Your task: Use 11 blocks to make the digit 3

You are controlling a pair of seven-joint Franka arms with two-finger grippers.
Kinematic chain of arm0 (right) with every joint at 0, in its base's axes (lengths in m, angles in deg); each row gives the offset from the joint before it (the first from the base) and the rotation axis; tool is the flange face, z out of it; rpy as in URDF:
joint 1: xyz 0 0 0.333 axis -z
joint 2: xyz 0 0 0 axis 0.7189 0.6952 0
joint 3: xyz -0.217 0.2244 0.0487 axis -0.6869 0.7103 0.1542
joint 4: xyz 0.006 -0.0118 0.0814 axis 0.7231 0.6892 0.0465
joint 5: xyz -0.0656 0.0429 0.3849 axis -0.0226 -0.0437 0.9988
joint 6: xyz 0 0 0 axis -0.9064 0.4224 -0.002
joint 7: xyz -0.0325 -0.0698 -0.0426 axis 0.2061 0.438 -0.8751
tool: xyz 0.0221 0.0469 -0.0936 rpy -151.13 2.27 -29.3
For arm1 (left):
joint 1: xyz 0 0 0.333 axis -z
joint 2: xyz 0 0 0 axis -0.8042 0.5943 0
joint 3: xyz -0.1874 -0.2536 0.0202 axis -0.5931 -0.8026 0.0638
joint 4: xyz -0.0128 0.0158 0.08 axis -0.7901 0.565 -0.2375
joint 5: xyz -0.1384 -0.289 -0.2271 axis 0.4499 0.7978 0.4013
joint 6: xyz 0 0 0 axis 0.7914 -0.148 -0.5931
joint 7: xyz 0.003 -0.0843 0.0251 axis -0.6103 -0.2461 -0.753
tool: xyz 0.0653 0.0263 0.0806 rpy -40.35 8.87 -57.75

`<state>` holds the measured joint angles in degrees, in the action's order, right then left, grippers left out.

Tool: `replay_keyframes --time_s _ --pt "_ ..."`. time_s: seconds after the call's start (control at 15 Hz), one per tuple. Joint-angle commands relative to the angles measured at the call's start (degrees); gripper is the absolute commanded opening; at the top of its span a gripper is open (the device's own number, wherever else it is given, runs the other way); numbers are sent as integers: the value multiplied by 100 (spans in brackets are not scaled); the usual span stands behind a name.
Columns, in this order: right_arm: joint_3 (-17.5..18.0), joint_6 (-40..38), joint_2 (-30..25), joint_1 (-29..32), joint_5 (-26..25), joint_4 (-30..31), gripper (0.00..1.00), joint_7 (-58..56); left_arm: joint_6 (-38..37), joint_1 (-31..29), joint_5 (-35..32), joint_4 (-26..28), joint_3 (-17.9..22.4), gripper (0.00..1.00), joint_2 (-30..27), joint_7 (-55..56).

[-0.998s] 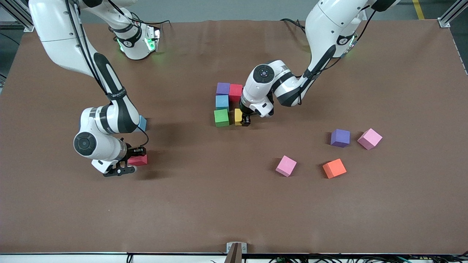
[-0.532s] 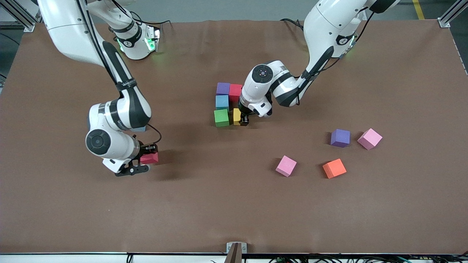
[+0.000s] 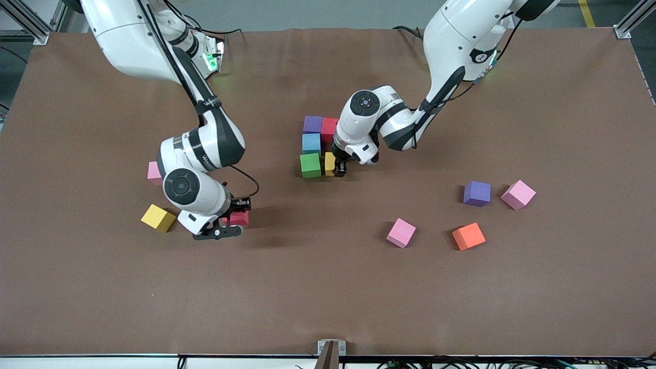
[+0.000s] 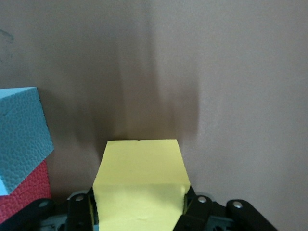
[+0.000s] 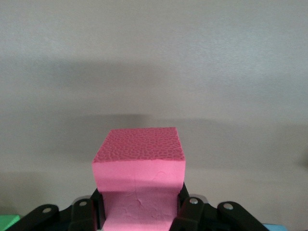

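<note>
1. While my left gripper stays low at the cluster mid-table, it is clamped on a yellow block, which sits just beside the green block.
2. The partial digit also has a blue block, a purple block and a red block packed together.
3. My right gripper is clenched on a red block; it looks pink in the right wrist view, perhaps from the lighting.
4. Toward the right arm's end lie a yellow block and a pink block.
5. Loose toward the left arm's end: pink, orange, purple and pale pink blocks.
</note>
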<state>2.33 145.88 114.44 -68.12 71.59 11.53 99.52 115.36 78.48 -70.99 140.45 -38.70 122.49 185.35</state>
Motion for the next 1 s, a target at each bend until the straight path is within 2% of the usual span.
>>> replay_keyframes --time_s 0.0,0.93 --pt "-16 -66 211 -95 -32 -287 35 165 84 107 -153 -215 59 6 199 145" --pt "-7 -13 361 -148 -32 -410 36 173 84 98 -162 -426 50 7 261 268"
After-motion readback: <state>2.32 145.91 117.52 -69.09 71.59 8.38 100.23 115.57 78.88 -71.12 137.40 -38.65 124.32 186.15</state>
